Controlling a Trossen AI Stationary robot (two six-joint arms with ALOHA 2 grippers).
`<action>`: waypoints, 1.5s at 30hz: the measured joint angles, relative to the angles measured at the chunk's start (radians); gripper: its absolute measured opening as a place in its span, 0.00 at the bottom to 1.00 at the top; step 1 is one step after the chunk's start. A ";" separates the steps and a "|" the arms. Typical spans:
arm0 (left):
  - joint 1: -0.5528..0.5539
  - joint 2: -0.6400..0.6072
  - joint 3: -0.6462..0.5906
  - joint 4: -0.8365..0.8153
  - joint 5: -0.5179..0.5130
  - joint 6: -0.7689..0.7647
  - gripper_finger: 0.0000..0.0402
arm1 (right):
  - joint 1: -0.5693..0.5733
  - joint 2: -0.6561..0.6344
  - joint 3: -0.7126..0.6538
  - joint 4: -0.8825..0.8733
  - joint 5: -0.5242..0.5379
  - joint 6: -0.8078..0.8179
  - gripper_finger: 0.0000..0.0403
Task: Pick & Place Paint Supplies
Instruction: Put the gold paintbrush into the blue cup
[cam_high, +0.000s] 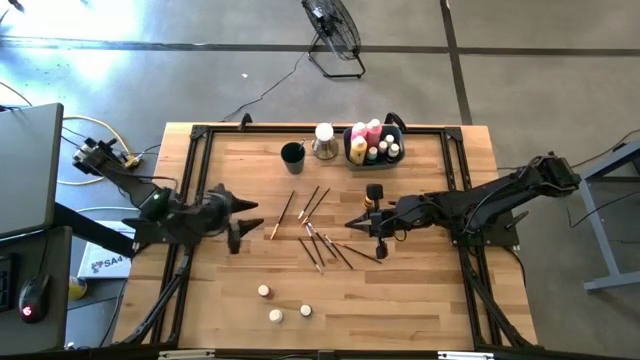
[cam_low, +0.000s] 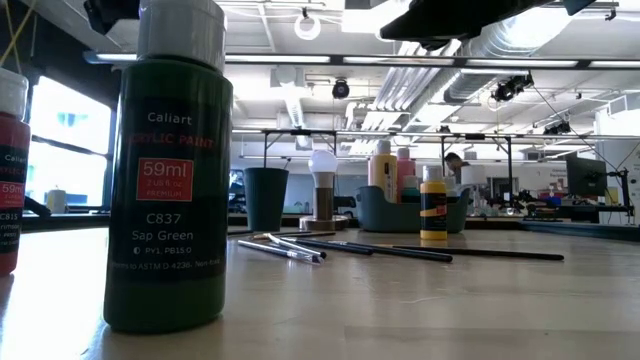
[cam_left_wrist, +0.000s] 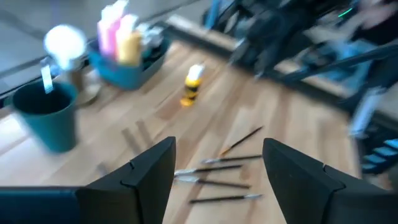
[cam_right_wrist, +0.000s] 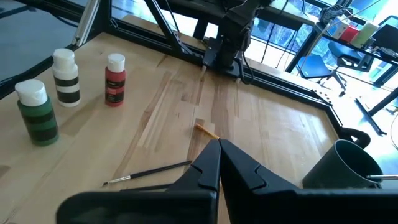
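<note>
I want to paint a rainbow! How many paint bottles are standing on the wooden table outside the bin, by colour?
Green bottle: 1
Red bottle: 1
Black-and-white bottle: 1
Yellow bottle: 1
Total: 4

Overhead, table-level, two wrist views.

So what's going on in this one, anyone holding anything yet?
Nothing is held. The left gripper hovers open beside the scattered brushes mid-table. The right gripper is shut and empty on their other side, near a lone yellow bottle. Several bottles already stand in the bin at the far edge; three bottles wait at the near edge.
</note>
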 joint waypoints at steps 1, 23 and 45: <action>0.027 0.034 0.038 -0.068 0.025 -0.034 0.58 | 0.000 0.000 0.000 0.000 0.000 0.000 0.01; 0.599 0.548 0.185 -0.409 0.827 -0.197 0.58 | 0.000 0.000 0.000 -0.023 0.000 0.000 0.01; 0.577 0.761 0.185 -0.341 0.886 -0.164 0.58 | 0.000 0.000 0.000 -0.047 0.000 0.000 0.01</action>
